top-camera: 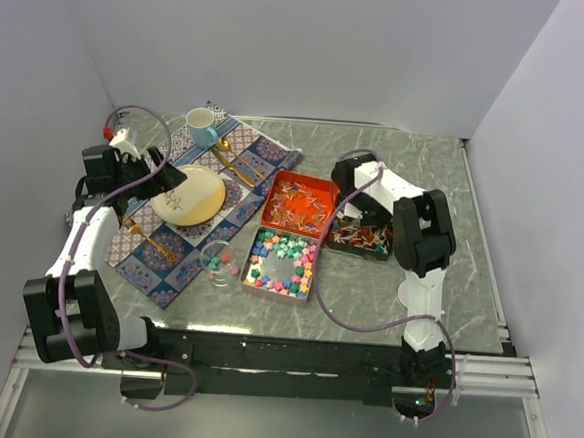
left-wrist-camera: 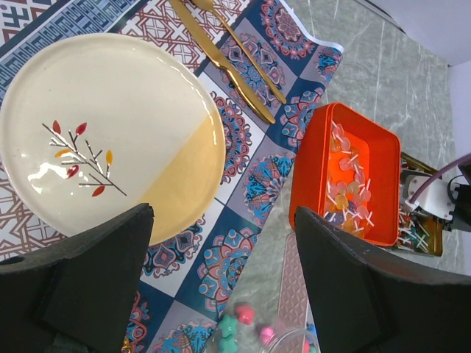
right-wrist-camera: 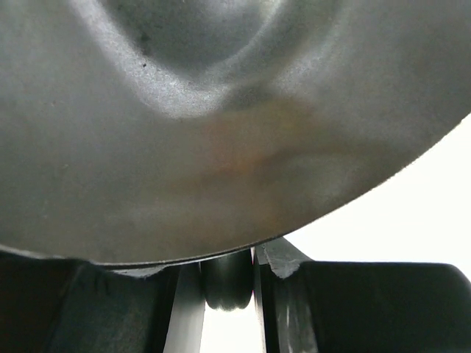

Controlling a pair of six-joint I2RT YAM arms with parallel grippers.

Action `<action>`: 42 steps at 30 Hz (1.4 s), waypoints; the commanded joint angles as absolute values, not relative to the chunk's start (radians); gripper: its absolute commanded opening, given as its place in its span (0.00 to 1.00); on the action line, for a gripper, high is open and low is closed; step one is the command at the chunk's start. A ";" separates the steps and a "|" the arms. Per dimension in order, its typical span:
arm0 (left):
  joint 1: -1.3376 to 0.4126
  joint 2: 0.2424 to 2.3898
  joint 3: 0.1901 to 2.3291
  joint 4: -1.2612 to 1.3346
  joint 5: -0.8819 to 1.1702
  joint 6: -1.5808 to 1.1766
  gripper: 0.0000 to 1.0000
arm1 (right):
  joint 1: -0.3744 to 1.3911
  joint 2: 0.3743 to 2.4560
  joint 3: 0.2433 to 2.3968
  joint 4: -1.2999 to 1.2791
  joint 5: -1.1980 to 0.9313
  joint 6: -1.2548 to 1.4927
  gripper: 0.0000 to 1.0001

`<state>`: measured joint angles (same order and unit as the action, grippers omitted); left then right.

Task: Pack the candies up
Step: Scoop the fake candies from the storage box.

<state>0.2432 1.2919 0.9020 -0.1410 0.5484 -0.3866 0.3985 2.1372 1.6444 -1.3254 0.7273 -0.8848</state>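
Left wrist: candies lie beyond the spread fingers, untouched.

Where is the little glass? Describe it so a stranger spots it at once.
Start at the patterned placemat on the left. At its near right edge, beside the tin of pastel star candies, stands the glass. It alone is clear and round, holding a few candies.

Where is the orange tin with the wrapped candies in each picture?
Top external: rectangular orange metal tin sits near the middle of the picture.
Left wrist: right of middle.
Right wrist: not in it.
Shared landmark: round cream and yellow plate, left of the tin in both.
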 commanded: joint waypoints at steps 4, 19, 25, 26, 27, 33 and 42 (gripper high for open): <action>0.247 1.289 0.943 -0.138 0.551 -0.370 0.84 | 0.365 2.111 1.493 -1.241 0.589 -0.764 0.00; 0.248 1.266 0.965 -0.146 0.538 -0.336 0.84 | 0.310 1.982 1.396 -1.117 0.408 -0.592 0.00; 0.247 1.296 1.000 -0.138 0.534 -0.327 0.84 | 0.302 1.922 1.266 -0.914 0.459 -0.656 0.00; 0.247 1.298 1.006 -0.137 0.528 -0.328 0.84 | 0.298 1.925 1.270 -0.902 0.453 -0.655 0.00; 0.247 1.301 1.011 -0.135 0.528 -0.327 0.84 | 0.288 1.930 1.284 -0.884 0.443 -0.650 0.00; 0.247 1.336 1.042 -0.150 0.522 -0.311 0.84 | 0.265 1.902 1.278 -0.783 0.387 -0.609 0.00; 0.247 1.376 1.100 -0.215 0.518 -0.230 0.84 | 0.259 1.786 1.148 -0.678 0.337 -0.618 0.00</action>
<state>0.2436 1.3705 1.0439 -0.1902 0.5243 -0.2966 0.2630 1.8263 1.1877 -0.8219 0.4343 -0.6685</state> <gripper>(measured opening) 0.838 0.305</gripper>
